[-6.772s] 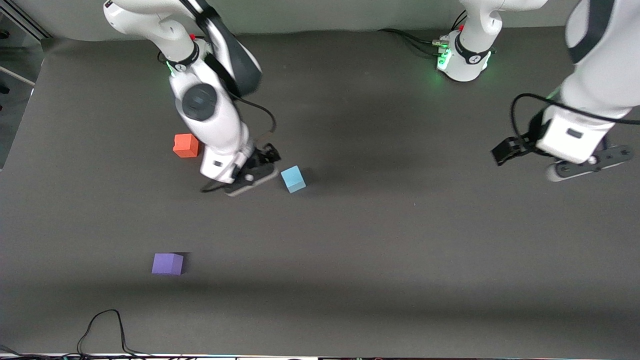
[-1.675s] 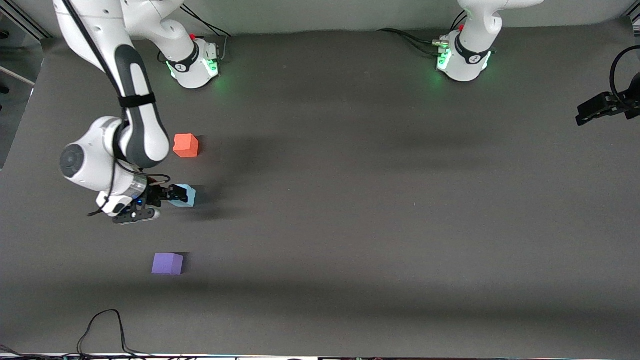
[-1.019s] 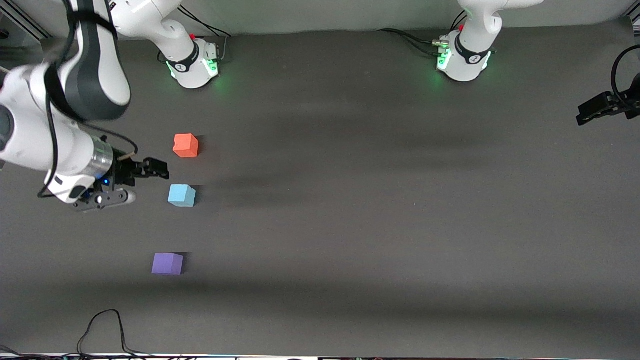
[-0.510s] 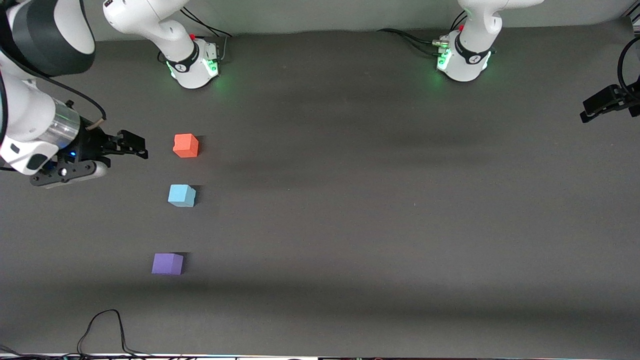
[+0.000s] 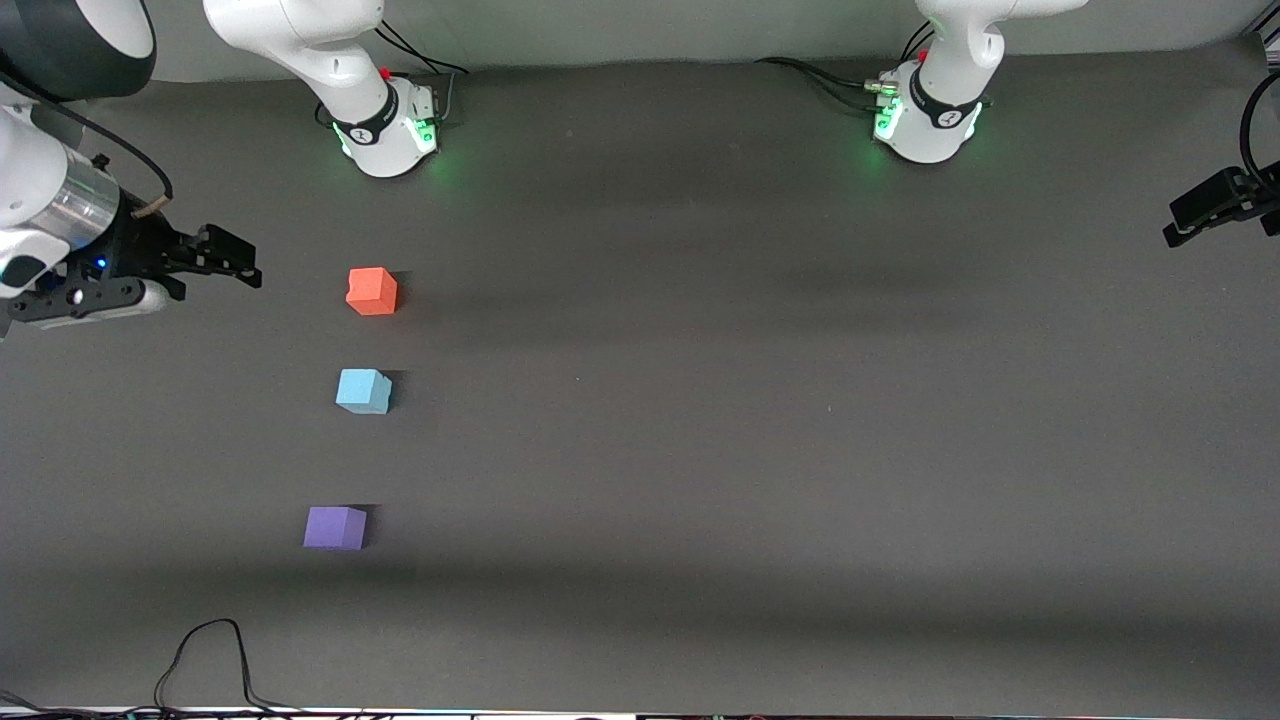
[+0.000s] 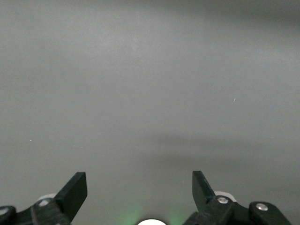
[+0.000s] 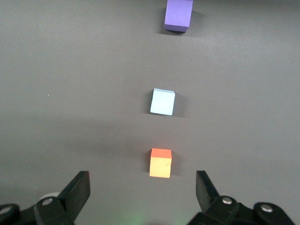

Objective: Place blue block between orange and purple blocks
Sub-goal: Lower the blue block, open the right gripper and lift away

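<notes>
The blue block point(image 5: 363, 391) sits on the dark table point(image 5: 760, 420), left of centre in the front view, and it is lined up between its two partners. The orange block point(image 5: 372, 291) is above it in the frame, farther from the camera, and the purple block point(image 5: 335, 528) is below it, nearer the camera. All three stand apart, none touching, in a slightly slanted column.

The right gripper point(image 5: 232, 262) is up at the left edge of the front view, level with the orange block but well apart from it, fingers spread wide and holding nothing. Its wrist view looks down the row: orange block point(image 7: 160, 163) closest between the open fingers, blue block point(image 7: 163, 101) mid-frame, purple block point(image 7: 178, 15) at the top edge.

The left gripper point(image 5: 1205, 208) waits at the right edge of the front view, upper part of the frame. Its wrist view shows only bare table point(image 6: 150, 93), with its fingers released wide and empty.

A black cable point(image 5: 205, 660) loops at the lower left corner.
</notes>
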